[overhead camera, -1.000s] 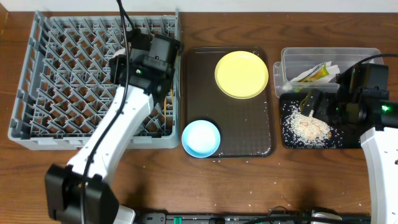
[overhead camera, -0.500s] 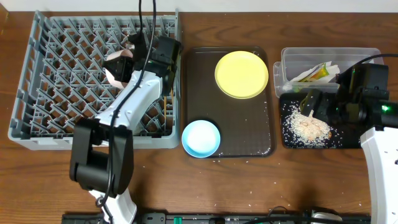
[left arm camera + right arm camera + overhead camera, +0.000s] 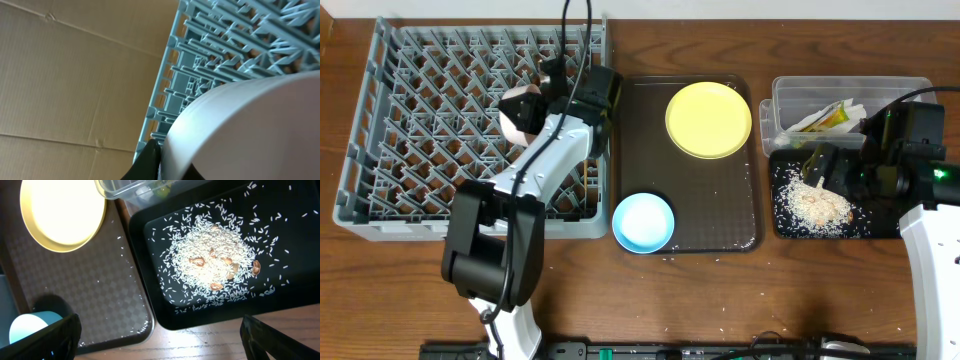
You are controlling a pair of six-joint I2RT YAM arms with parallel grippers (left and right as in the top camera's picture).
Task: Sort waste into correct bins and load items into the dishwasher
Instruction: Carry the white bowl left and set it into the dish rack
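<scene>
Fingers (image 3: 148,161) of the left gripper (image 3: 542,93) are clamping the white bowl (image 3: 520,112), holding it tilted on edge directly over far-right pegs of the dish rack (image 3: 410,130).

we take this for a robotics lab bench dressed up as a kitchen, not a real kitchen. two white-and-black robot arms, the left arm (image 3: 535,165) and the right arm (image 3: 932,240), sit at a bare wooden table (image 3: 840,290), with loose black cables (image 3: 567,30) running in from above and a black rail (image 3: 670,352) along the near edge. plain brown cardboard (image 3: 75,75) fills the space beyond the edge of the grey dish rack (image 3: 420,120). the kitchenware lies out like props: a brown serving tray (image 3: 720,200) with a yellow plate (image 3: 708,120) and a blue bowl (image 3: 643,222), and rice (image 3: 815,205) in a black tray (image 3: 785,228).
</scene>
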